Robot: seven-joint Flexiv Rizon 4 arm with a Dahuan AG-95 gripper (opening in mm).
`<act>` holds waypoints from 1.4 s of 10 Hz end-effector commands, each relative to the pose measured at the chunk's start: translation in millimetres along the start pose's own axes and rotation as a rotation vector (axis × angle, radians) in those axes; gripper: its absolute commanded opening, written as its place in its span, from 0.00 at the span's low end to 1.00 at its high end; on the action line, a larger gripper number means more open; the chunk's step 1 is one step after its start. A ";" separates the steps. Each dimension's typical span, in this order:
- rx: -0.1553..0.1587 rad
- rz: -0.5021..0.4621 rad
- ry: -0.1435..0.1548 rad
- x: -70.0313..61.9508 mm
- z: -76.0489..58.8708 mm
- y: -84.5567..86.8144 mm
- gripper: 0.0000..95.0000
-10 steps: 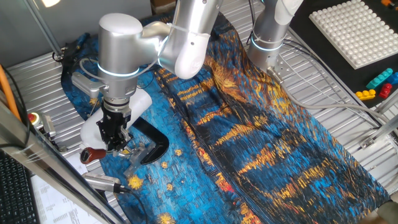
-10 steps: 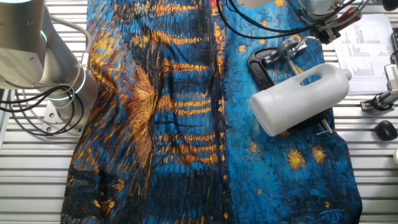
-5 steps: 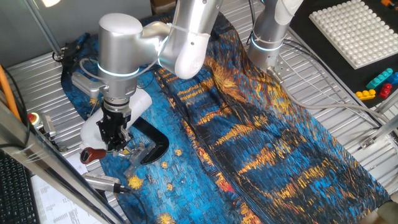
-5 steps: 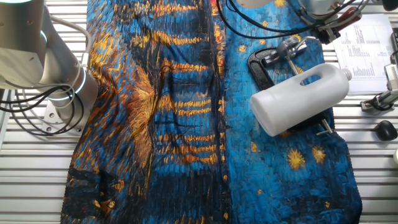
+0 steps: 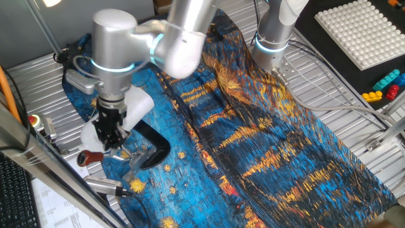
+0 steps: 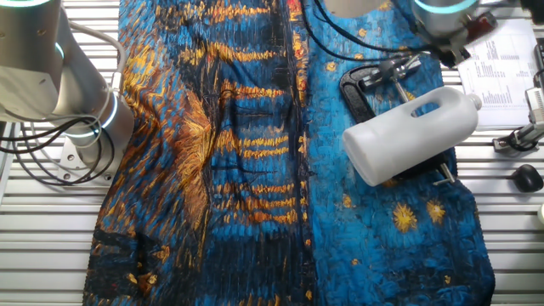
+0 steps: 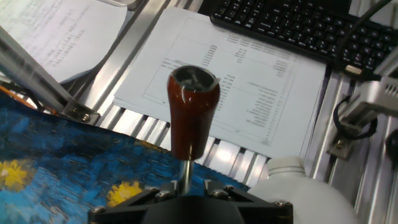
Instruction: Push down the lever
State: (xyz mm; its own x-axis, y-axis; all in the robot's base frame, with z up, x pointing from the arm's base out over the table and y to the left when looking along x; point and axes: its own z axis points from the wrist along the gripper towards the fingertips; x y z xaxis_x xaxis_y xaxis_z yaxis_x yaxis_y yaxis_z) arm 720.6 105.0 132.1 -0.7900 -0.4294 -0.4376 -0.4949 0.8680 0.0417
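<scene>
The lever is a thin silver rod [image 7: 185, 169] ending in a glossy reddish-brown knob [image 7: 193, 111]. In one fixed view the knob [image 5: 90, 157] sits low at the table's front left, next to the white plastic jug and the black curved base [image 5: 156, 144]. My gripper [image 5: 109, 137] hangs tilted over the rod just behind the knob. In the hand view the gripper [image 7: 185, 200] shows as one dark mass with no gap, and the rod runs from its tip up to the knob. In the other fixed view the white plastic jug lies on the black base [image 6: 355, 87]; the knob is partly hidden there.
A blue and orange patterned cloth [image 5: 253, 126] covers the table. Printed paper [image 7: 236, 93] and a black keyboard [image 7: 298, 28] lie beyond the knob. A second arm's base [image 5: 273, 38] stands at the back. A white dimpled tray [image 5: 364, 28] and coloured bricks [image 5: 386, 85] are at the right.
My arm has shifted to the left over the jug. The knob has moved slightly left with it.
</scene>
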 end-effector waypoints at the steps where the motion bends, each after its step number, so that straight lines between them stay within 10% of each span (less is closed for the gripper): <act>1: -0.080 -0.113 -0.082 -2.4 7.3 7.4 0.00; 2: -0.013 -0.114 -0.028 -5.9 6.8 11.9 0.00; 3: -0.026 -0.101 -0.032 -10.4 8.0 20.9 0.20; 8: 0.005 -0.116 0.026 -6.0 1.4 14.7 0.20; 14: -0.030 -0.094 0.064 5.6 -12.1 16.3 0.20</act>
State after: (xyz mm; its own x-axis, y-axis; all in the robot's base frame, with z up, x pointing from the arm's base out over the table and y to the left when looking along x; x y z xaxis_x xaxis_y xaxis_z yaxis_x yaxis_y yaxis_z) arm 703.7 114.9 142.4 -0.7621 -0.5245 -0.3797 -0.5799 0.8137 0.0400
